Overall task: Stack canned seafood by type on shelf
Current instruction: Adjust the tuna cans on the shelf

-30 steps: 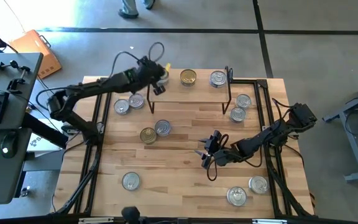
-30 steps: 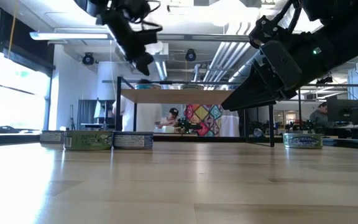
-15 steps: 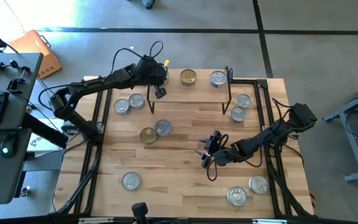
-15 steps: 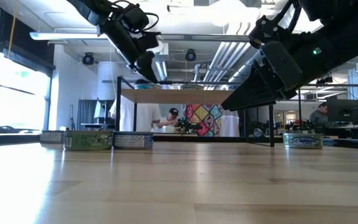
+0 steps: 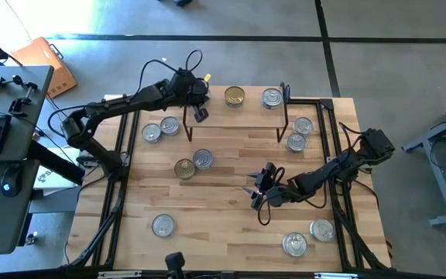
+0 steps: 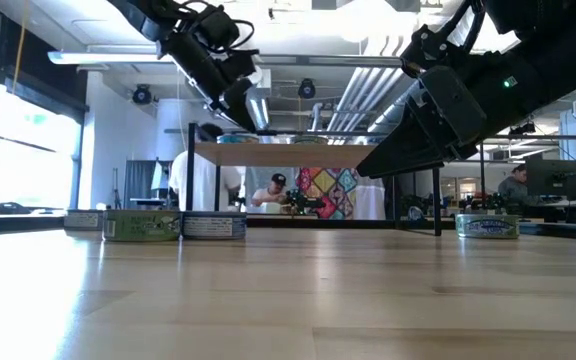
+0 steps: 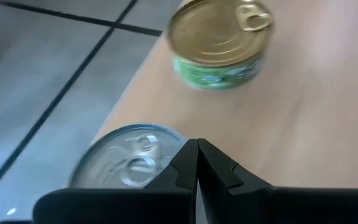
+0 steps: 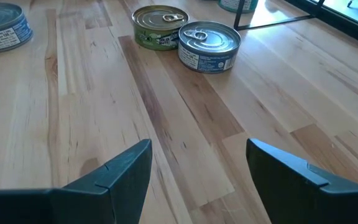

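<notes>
1. Left pincer [image 5: 199,115], fingers pressed together and empty, hovers over the shelf's [image 5: 246,116] left end.
2. Right pincer [image 5: 255,191] gapes wide, empty, above mid-table [image 5: 223,225].
3. Three tins show on the shelf: silver-lidded [image 7: 129,163], gold [image 5: 235,96], silver [image 5: 271,98].
4. Nine tins sit on the table.

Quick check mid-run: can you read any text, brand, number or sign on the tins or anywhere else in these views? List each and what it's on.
No text can be read in any view.
Blue-labelled tin: white print on its side, too small to read.
Green-labelled gold-lidded tin: label print blurred.
Green-labelled tin beside the blue one: print too small.
Tins on the table in the low view: label lettering blurred.
Shelf: no marking seen.
</notes>
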Robot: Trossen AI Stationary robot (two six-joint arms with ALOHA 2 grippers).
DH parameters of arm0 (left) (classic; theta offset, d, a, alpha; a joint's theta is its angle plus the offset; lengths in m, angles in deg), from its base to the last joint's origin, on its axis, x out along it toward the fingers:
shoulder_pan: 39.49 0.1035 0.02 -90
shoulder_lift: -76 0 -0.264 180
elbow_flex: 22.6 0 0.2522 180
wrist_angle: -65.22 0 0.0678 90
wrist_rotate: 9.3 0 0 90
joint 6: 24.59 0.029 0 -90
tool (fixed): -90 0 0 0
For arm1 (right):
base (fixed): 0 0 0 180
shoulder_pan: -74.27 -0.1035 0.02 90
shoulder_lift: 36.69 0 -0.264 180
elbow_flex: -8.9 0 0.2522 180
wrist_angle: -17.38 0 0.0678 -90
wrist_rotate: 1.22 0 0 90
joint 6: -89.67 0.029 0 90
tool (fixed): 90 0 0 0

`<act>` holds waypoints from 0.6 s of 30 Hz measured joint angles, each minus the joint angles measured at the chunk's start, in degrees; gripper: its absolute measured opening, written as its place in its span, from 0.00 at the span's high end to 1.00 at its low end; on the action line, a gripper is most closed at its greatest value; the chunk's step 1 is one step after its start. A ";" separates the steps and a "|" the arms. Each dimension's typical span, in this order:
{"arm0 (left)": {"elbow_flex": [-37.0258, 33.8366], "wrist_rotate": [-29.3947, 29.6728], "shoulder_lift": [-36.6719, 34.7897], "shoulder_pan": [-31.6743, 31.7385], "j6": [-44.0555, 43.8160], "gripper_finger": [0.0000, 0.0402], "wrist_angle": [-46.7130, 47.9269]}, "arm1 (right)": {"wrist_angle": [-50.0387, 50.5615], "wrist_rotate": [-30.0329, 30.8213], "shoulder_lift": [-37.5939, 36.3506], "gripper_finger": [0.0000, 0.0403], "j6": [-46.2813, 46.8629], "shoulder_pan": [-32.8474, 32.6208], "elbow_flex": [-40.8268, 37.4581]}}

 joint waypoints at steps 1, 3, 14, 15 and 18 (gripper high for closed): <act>0.00 -0.16 0.00 -0.05 -0.23 1.00 0.00 | 0.00 0.00 0.00 0.37 0.00 0.00 0.00; 0.00 -0.50 0.00 -0.18 -0.30 1.00 -0.04 | 0.00 0.00 0.00 0.37 0.01 0.00 0.00; 0.00 5.87 0.07 0.10 -0.30 1.00 -0.57 | 0.00 0.00 0.00 0.37 0.00 0.00 0.00; 0.00 4.61 0.11 0.13 -0.30 1.00 -0.57 | 0.00 0.01 0.00 0.37 -0.01 0.00 0.00; 0.00 2.84 0.11 0.01 -0.28 1.00 -0.57 | 0.00 0.02 0.00 0.37 0.01 0.00 0.00</act>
